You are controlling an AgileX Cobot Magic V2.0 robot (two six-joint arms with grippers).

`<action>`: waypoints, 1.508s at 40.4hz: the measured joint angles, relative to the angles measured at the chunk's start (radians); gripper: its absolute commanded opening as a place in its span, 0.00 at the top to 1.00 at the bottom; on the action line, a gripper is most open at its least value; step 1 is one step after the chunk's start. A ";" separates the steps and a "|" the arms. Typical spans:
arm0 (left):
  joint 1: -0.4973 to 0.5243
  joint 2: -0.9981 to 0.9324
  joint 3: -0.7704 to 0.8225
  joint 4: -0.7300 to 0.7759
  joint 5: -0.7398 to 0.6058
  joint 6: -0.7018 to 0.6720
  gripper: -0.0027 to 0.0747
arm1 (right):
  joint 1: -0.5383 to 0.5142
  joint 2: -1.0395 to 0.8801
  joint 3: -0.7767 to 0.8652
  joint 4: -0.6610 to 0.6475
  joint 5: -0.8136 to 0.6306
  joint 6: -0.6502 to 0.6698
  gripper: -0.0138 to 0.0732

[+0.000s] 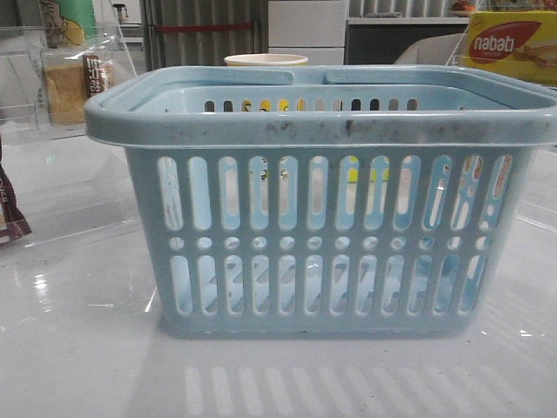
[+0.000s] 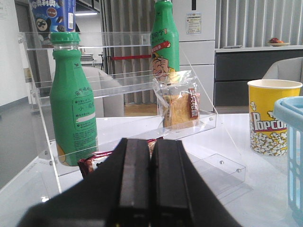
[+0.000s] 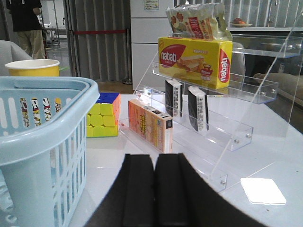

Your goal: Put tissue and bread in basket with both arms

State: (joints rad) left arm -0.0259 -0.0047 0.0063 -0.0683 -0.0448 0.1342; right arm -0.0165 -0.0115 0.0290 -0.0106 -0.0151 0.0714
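Note:
The light-blue basket stands in the middle of the table and fills the front view; its rim also shows in the left wrist view and the right wrist view. The bread, in a clear bag with a brown label, stands on a clear acrylic shelf left of the basket; it also shows in the front view. Two small black packs with pale parts, the tissue and its twin, stand on edge on the right shelf. My left gripper and my right gripper are both shut and empty, well short of the shelves. Neither shows in the front view.
Green bottles stand on the left shelf, with a red-brown packet under it. A popcorn cup stands behind the basket. On the right are a nabati box, an orange box and a puzzle cube.

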 measured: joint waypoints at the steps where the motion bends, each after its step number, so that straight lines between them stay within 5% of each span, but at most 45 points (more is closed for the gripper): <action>1: 0.000 0.000 0.000 0.000 0.000 0.000 0.84 | 0.000 0.000 0.000 0.000 0.000 0.000 0.77; 43: 0.000 0.000 -0.008 -0.065 -0.058 0.000 0.84 | 0.000 0.000 -0.006 0.000 -0.015 0.000 0.77; 61: 0.000 0.092 -0.407 -0.074 0.117 -0.002 0.84 | 0.000 0.096 -0.502 0.000 0.307 0.000 0.77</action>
State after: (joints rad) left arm -0.0259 0.0876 -0.4006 -0.1428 0.0717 0.1320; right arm -0.0165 0.0848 -0.4731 -0.0106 0.2916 0.0714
